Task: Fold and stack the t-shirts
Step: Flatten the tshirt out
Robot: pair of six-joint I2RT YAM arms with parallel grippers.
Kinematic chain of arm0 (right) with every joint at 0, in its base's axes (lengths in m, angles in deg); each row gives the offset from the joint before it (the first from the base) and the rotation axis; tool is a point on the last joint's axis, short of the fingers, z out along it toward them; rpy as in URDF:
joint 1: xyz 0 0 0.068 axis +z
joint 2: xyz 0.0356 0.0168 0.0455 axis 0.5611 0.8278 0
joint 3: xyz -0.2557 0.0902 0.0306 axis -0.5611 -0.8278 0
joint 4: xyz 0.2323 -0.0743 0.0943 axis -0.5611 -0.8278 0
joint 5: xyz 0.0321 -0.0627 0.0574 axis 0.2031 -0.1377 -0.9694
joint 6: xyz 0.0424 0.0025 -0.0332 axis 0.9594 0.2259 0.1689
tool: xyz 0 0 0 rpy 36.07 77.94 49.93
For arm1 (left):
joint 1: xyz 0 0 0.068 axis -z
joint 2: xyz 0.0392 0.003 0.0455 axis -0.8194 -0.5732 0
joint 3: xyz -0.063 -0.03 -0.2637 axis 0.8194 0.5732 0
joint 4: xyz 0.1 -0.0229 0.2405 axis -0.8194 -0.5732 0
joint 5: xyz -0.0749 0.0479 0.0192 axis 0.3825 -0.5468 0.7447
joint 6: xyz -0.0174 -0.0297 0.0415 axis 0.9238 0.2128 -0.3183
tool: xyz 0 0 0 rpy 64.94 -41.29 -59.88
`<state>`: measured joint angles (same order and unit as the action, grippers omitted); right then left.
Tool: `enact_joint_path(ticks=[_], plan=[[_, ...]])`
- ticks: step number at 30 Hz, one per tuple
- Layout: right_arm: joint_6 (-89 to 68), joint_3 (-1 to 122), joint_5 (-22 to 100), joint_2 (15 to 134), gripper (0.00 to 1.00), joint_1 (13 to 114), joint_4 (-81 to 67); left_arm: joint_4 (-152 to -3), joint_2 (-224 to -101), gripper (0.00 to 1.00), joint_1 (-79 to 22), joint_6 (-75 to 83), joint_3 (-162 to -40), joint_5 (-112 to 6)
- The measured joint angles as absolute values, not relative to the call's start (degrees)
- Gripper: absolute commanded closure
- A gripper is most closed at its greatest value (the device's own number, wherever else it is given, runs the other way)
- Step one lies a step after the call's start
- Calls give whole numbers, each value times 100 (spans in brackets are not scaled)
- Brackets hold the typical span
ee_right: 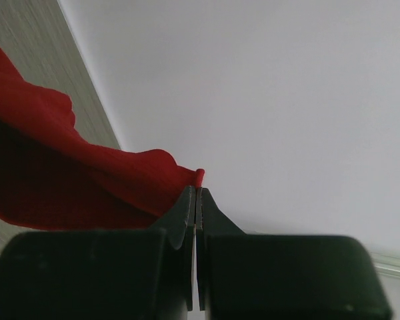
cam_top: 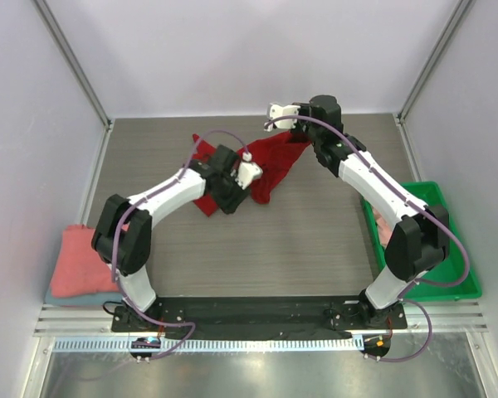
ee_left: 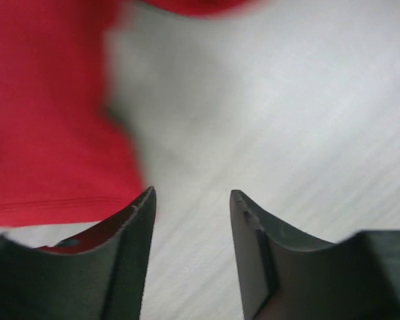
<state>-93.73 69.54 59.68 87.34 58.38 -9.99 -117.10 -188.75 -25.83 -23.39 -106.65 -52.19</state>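
We spread the red shirt (cam_top: pixel 274 162)
The right hand (ee_right: pixel 197 199) pinches its edge; the open left hand (ee_left: pixel 191 197) should grab another corner

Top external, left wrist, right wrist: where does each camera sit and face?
Top external: above and behind, looking down on the table; left arm, right arm show.
Left wrist: on the left arm, facing the table; open left gripper.
Right wrist: on the right arm, facing a wall; right gripper, shut on the red t-shirt.
All share the red t-shirt.
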Motion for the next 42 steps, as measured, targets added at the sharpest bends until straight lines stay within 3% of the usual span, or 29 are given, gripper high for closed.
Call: enact_joint_path(ticks=[4,10,17,26,42], plan=[[-9201,6945,5966,8734,99,5838,-1045,-11762,-18892,50,-2037,-2361,-10263,-5665],[-9011,6803,5966,8721,99,5838,-1045,-11699,-18866,39,-2269,-2565,-10232,-6476],[-8919,6672,5966,8712,99,5838,-1172,-11895,-18800,38,-2647,-2630,-10359,-6264],[-8912,6685,5968,8714,99,5845,-1180,-12341,-19272,49,-3278,-2787,-10907,-5396],[-8895,6722,5972,8760,99,5866,-1198,-12687,-19946,57,-3383,-2940,-10973,-4878]])
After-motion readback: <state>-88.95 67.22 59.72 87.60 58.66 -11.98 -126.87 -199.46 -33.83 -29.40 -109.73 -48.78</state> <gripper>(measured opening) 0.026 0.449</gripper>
